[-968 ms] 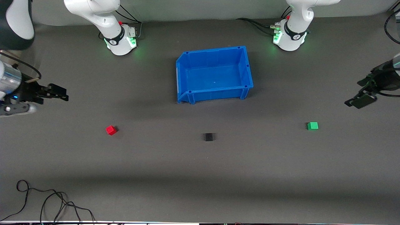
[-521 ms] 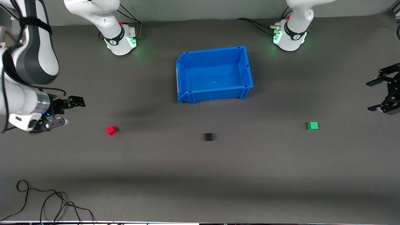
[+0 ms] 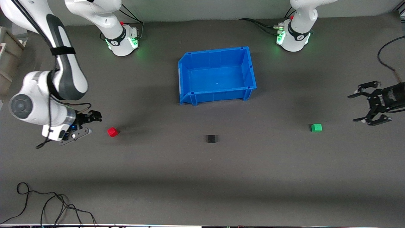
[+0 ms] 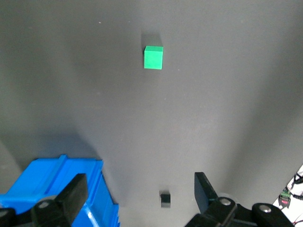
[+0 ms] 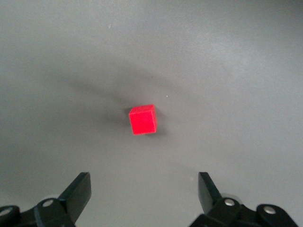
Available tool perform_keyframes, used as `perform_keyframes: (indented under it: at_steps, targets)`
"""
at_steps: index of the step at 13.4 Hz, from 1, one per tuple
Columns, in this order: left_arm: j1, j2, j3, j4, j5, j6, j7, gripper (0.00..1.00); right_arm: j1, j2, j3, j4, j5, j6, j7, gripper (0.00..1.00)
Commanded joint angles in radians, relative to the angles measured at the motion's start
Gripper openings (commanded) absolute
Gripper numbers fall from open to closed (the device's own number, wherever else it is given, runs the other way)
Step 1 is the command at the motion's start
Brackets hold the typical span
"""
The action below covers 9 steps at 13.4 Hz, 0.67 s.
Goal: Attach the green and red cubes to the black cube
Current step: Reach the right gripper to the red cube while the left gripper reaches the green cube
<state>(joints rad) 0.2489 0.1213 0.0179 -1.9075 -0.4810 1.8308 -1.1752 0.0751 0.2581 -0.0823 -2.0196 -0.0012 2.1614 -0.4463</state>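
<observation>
Both sets of jaws are wide apart, nothing held. I've got the right gripper (image 3: 91, 122) coming down toward the small bright red cube (image 3: 112, 131), left gripper (image 3: 364, 106) toward the green cube (image 3: 316, 127). Matte black cube (image 3: 211, 138) sits on the grey counter (image 3: 202, 177) between them.

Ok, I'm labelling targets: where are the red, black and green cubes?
red cube (image 3: 112, 131), front view, top face.
black cube (image 3: 211, 138), front view, top face.
green cube (image 3: 316, 127), front view, top face.
</observation>
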Motion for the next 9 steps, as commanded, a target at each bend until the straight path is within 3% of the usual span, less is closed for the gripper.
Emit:
perform_keyframes:
  at_steps: [1, 6, 9]
  targets:
    - [0.009, 0.013, -0.006, -0.113, -0.068, 0.111, 0.101, 1.00, 0.005, 0.003, -0.002, -0.129, -0.013, 0.206, -0.095, 1.00]
    - [0.042, 0.173, -0.006, -0.139, -0.145, 0.232, 0.374, 1.00, 0.000, 0.119, 0.001, -0.172, -0.013, 0.467, -0.176, 1.00]
    - [0.050, 0.239, -0.006, -0.173, -0.223, 0.295, 0.521, 1.00, 0.000, 0.164, 0.001, -0.169, -0.003, 0.537, -0.177, 1.00]
